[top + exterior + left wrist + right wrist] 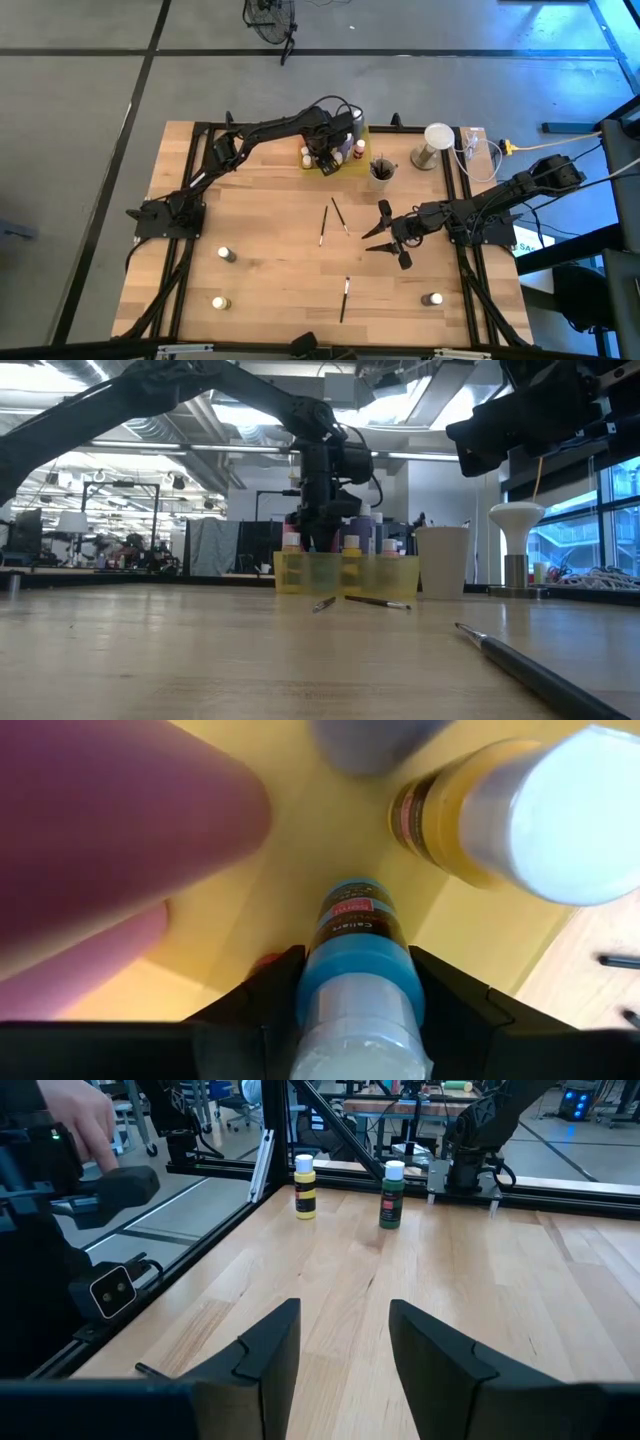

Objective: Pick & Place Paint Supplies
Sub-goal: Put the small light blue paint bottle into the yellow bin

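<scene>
My left gripper (325, 157) reaches down into the translucent yellow tray (352, 165) at the table's far middle. It is opening around a blue paint bottle with a white cap (356, 955). Pink and purple bottles (110, 830) and a yellow bottle (500, 810) stand around it in the tray. My right gripper (388, 238) is open and empty above the table's right middle. Two thin brushes (332, 220) lie at the table's middle and one (345, 298) lies nearer the front. Loose bottles stand at the front left (227, 254) (219, 302) and the front right (433, 299). My left gripper has the blue bottle between its two fingers (262, 1010), at the bottle's sides just below the white cap (352, 982). The fingers come from above, pointing down. The bottle is upright inside the tray; whether its base rests on the tray floor (300, 860) I cannot tell.
A grey-beige cup (381, 170) holding brushes stands right of the tray, and a white mushroom-shaped object (437, 140) stands behind it. The right wrist view shows a yellow bottle (305, 1187) and a green bottle (392, 1195) and, off the table, a person's hand (85, 1120).
</scene>
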{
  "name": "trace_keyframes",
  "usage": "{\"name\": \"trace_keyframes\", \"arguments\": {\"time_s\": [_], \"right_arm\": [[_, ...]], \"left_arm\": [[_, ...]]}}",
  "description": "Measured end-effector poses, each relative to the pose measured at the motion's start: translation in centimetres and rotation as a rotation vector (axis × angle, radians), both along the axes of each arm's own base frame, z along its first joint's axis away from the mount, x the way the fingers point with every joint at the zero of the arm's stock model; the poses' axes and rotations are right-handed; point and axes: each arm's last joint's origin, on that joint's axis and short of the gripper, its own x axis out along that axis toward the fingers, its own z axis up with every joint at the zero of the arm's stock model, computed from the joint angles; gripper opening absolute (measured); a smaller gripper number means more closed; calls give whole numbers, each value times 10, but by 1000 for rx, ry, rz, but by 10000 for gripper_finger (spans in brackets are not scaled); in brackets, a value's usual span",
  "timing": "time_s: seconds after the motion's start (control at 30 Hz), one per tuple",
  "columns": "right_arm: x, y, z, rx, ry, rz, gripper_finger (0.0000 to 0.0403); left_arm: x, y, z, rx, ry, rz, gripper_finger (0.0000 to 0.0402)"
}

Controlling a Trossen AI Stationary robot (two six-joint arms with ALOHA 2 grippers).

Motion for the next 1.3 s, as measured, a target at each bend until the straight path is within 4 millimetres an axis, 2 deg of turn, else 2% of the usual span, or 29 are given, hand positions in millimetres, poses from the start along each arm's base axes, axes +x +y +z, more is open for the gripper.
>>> {"name": "trace_keyframes", "arguments": {"time_s": [1.3], "right_arm": [[0,0,0,-1,3,-1,157]], "left_arm": [[7,-16,1,6,3,-35,167]]}}
